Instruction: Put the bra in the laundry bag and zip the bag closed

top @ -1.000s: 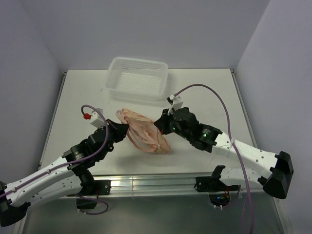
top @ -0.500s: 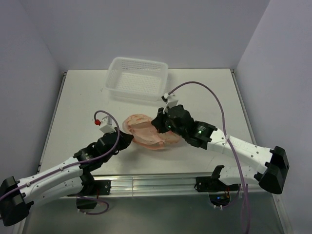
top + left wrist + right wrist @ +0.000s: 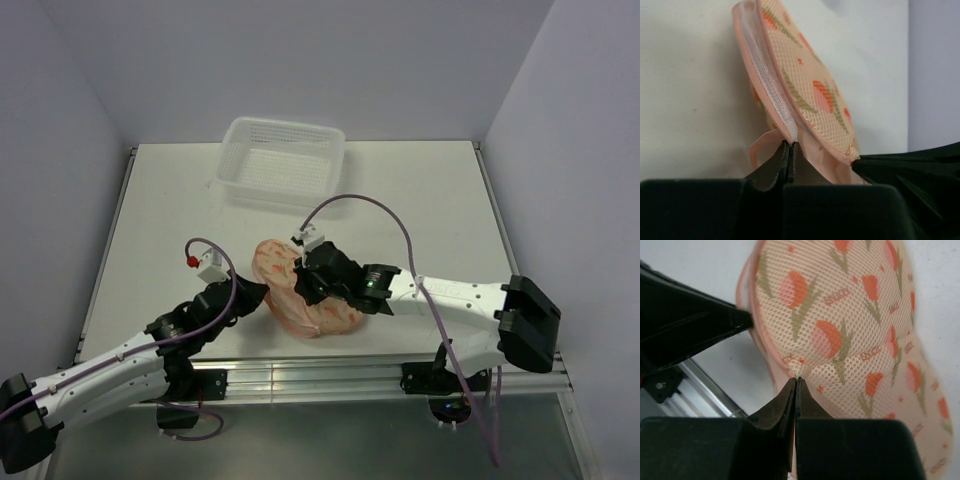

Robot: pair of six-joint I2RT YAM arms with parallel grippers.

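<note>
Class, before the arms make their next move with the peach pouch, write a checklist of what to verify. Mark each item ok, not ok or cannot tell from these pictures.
1. Left gripper grips the laundry bag: ok, shut on its edge seam.
2. Right gripper grips the bag: ok, shut at its rim. Whether it has the zipper pull: cannot tell.
3. Bra inside the bag: cannot tell, none shows in any view.
4. Zipper closed: cannot tell. The stretch in the left wrist view looks shut; the rest is hidden.
5. White basket out of the way: ok, it stands apart, beyond both grippers.
</note>
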